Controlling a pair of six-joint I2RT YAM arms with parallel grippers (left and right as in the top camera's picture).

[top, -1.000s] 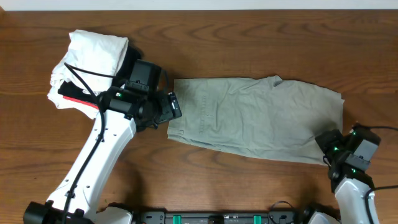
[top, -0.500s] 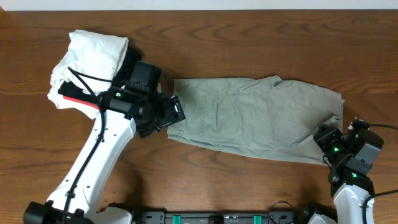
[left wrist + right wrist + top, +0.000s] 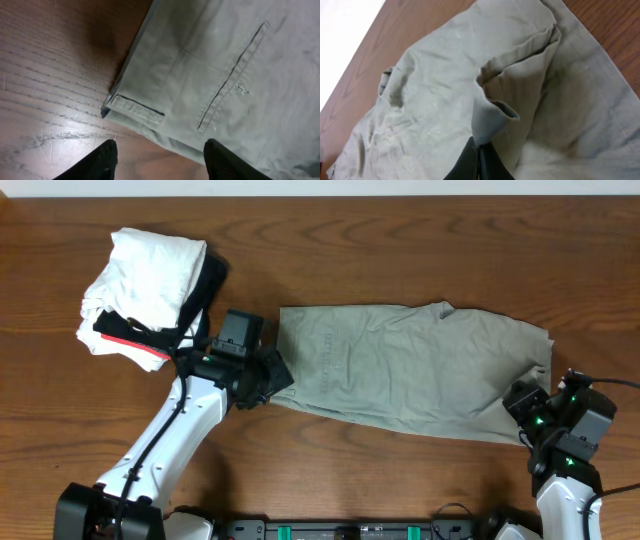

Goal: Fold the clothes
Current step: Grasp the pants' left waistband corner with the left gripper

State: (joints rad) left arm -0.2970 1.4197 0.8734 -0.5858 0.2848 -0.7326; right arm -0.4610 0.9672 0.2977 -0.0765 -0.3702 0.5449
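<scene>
Currently I see the olive garment (image 3: pixel 410 375) spread across the middle of the bench (image 3: pixel 400 230). My left pincer (image 3: pixel 160 152) hangs partly open just above its hemmed corner, the 2 fingers holding nothing. My right pincer (image 3: pixel 478 152) is clamped on a raised fold at the opposite end. A pile of white clothes (image 3: pixel 150 275) sits at the far-left side.

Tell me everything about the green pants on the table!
The pants are pale grey-green woven cloth, lying flat and a bit wrinkled on the wooden table, long side running left to right. A stitched slit pocket and a belt loop show near the left end. The right gripper pinches a raised fold at the right end; the left gripper, jaws open, hovers by the left corner.
</scene>
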